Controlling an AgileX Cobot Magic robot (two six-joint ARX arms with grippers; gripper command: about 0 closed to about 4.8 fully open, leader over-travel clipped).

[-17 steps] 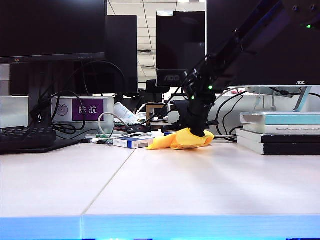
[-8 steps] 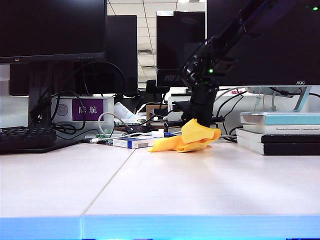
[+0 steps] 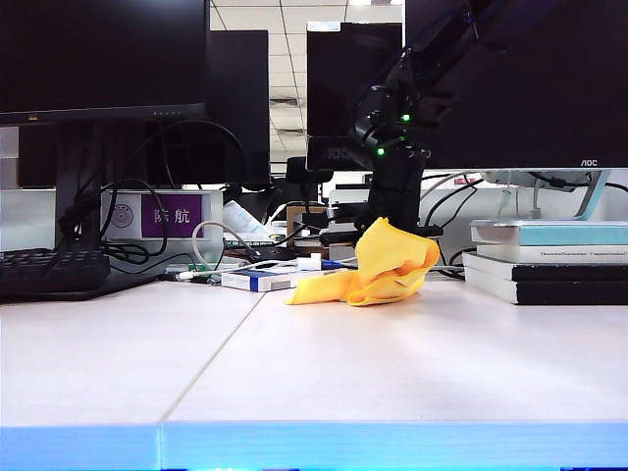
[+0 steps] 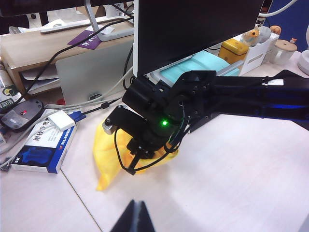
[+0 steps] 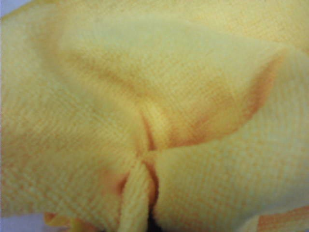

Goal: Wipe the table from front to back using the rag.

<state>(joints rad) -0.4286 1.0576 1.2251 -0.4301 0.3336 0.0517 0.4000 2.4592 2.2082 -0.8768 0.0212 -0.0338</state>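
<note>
Right gripper (image 3: 392, 221) is pinching the yellow rag (image 3: 378, 270), bunched near the table's (image 3: 343, 373) back edge. Left gripper (image 4: 134, 220) is hovering clenched, empty.

Dark monitors (image 3: 103, 54) line the back of the office, cables (image 3: 147, 211) trailing beneath them. A tiled ceiling (image 3: 285, 29) with panel lights shows between the screens (bright overall), and stacked books (image 3: 549, 260) sit at right.

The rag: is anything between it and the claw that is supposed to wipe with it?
Nothing visible. The right gripper is shut on the rag, lifting one end while the rest trails on the table. The left gripper is shut, apart from it.
</note>
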